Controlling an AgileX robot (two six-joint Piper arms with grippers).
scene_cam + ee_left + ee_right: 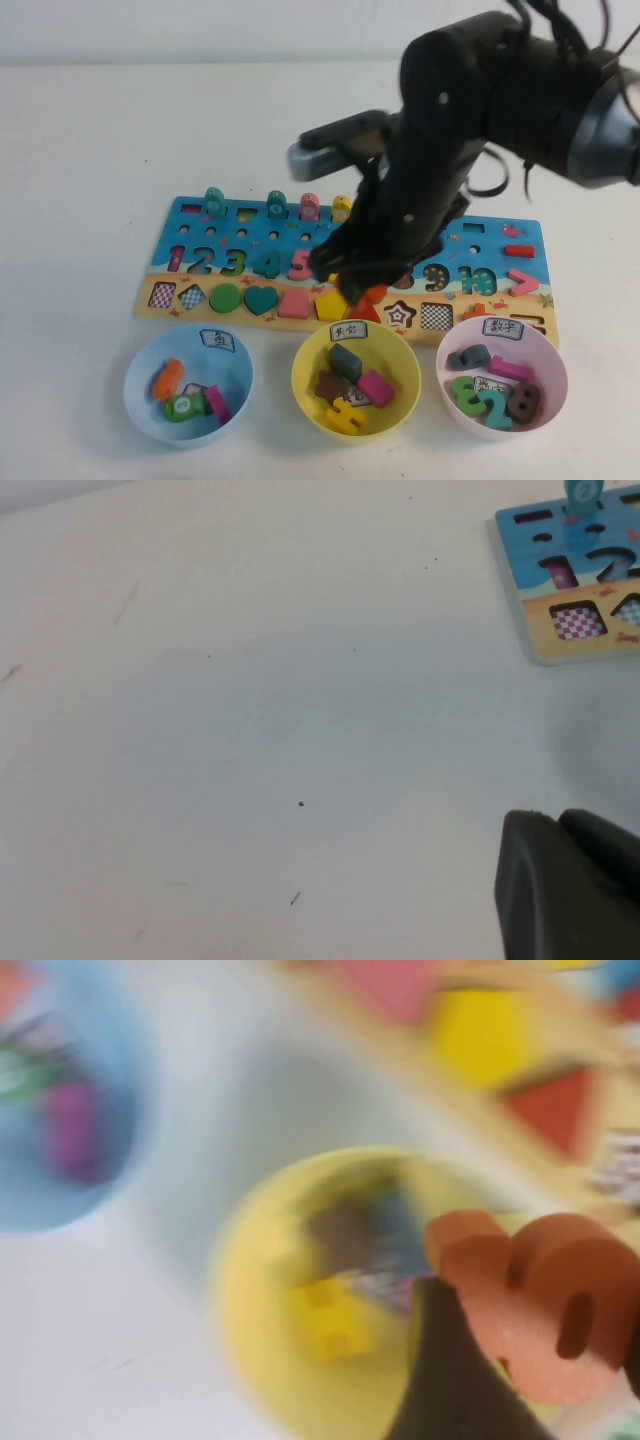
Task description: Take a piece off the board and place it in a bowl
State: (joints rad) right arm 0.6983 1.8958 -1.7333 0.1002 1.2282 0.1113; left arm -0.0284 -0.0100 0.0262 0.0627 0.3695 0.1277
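My right hand (520,1360) grips the flat orange wooden "10" piece (540,1300) by its edge above the yellow bowl (356,377); it looks light, rigid. Left hand (570,885) idles over bare surface (250,730), grip unclear.

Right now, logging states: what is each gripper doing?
Left gripper: parked over bare table, state unclear.
Right gripper: closed on small orange wooden number "10".
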